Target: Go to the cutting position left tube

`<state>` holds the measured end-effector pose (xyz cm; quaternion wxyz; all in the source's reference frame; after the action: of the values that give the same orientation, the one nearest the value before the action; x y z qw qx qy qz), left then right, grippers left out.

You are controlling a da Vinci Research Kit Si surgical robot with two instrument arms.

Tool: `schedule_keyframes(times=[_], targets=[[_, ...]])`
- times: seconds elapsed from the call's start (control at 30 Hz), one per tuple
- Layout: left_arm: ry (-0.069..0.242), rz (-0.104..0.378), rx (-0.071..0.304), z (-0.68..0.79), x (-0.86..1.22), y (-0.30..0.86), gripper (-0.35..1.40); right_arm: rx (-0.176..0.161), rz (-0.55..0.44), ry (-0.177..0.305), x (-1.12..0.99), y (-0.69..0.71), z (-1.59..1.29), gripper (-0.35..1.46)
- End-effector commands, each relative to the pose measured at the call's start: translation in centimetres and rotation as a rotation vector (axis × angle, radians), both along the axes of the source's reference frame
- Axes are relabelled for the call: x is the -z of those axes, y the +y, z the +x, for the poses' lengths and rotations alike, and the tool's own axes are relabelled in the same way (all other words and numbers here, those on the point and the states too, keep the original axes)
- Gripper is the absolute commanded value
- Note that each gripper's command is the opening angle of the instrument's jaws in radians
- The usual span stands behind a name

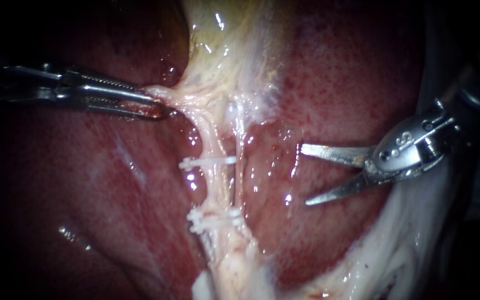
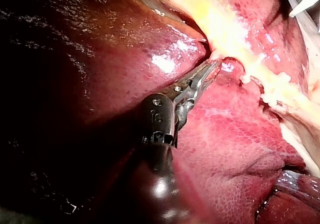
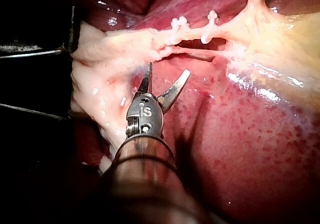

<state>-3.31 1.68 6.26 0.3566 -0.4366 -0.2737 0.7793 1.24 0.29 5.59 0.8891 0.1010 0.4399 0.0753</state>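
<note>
Barely begun: pale tissue is clamped by the left instrument; right instrument is spread wide, well apart from the left tube; approach not yet made.

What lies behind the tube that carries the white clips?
Red, wet liver shows on both sides behind the tube. The strip directly under it and its clips is covered.
</note>
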Motion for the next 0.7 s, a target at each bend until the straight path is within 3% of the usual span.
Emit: schedule_keyframes(times=[0.03, 0.13, 0.37, 0.57, 0.7], targets=[[-0.002, 0.003, -0.002, 0.03, 0.04, 0.02, -0.35, 0.0, 0.0, 0.0, 0.0, 0.0, 0.0, 1.4], [-0.011, 0.009, -0.001, 0.11, 0.17, 0.08, -0.35, -0.001, 0.0, 0.0, 0.0, 0.0, 0.01, 1.4], [-0.034, -0.002, 0.05, 0.41, 0.62, 0.26, -0.35, -0.001, 0.0, 0.0, 0.0, 0.0, 0.01, 1.38], [-0.038, -0.018, 0.055, 0.45, 0.73, 0.28, -0.35, 0.003, 0.003, 0.002, 0.0, -0.01, 0.04, 1.38], [-0.038, -0.018, 0.056, 0.44, 0.72, 0.27, -0.35, 0.041, 0.038, 0.033, 0.02, -0.03, 0.14, 1.38]])
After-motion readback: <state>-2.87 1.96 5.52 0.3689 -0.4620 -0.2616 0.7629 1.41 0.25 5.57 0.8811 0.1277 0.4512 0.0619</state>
